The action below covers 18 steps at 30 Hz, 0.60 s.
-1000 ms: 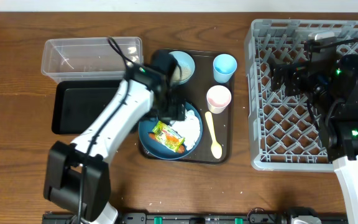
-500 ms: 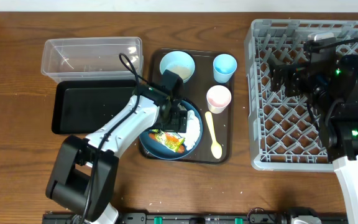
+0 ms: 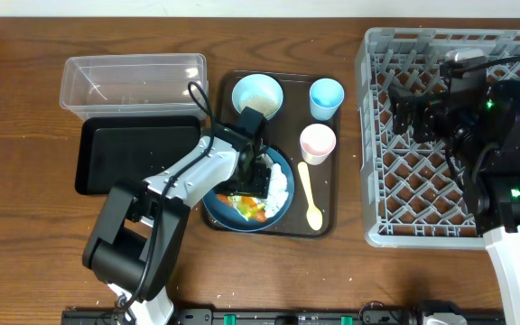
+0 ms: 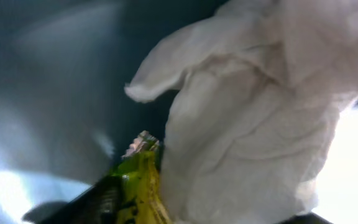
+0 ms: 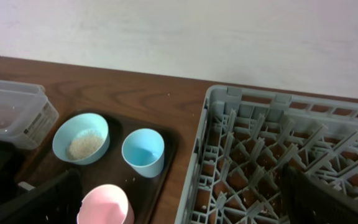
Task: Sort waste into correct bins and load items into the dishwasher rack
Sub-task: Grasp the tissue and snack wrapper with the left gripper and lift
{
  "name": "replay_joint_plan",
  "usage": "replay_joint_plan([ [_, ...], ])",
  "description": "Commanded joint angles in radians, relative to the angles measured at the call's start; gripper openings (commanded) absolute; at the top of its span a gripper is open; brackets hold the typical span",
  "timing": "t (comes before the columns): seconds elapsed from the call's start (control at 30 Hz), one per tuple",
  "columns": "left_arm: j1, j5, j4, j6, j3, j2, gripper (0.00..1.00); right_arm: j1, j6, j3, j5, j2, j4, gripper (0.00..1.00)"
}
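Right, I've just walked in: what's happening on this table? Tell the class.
The left gripper is down on the large round blue plate, among a crumpled white paper napkin and a yellow-green printed wrapper; whether it grips either is unclear. The right gripper hangs open and empty over the large grey plastic dishwasher rack. The small pale-blue bowl, light-blue cup, pinkish-white cup and pale-yellow spoon sit on the brown serving tray, not yet loaded.
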Motion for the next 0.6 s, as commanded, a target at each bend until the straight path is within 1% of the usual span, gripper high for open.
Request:
replay_joint_plan([
  [0.0, -0.004, -0.006, 0.004, 0.020, -0.010, 0.021, 0.48, -0.006, -0.010, 0.023, -0.008, 0.007, -0.012, 0.99],
  [0.03, -0.004, -0.006, 0.005, 0.020, -0.010, 0.021, 0.42, -0.006, -0.010, 0.023, -0.008, 0.007, -0.017, 0.99],
  [0.07, -0.004, -0.006, 0.005, 0.020, -0.010, 0.021, 0.32, -0.006, -0.010, 0.023, -0.008, 0.009, -0.020, 0.99],
  [0.17, -0.004, -0.005, 0.003, 0.020, -0.010, 0.021, 0.11, -0.006, -0.011, 0.023, -0.008, 0.015, -0.022, 0.99],
  [0.2, -0.004, -0.005, 0.003, 0.020, -0.008, 0.020, 0.06, -0.006, -0.011, 0.023, -0.008, 0.018, -0.021, 0.99],
  [0.37, -0.004, -0.004, -0.059, 0.007, 0.048, 0.007, 0.06, -0.006, -0.011, 0.023, -0.008, 0.020, -0.021, 0.99],
  [0.57, 0.021, 0.003, -0.183, -0.019, 0.216, -0.063, 0.06, -0.006, -0.011, 0.023, -0.007, 0.020, -0.018, 0.99],
])
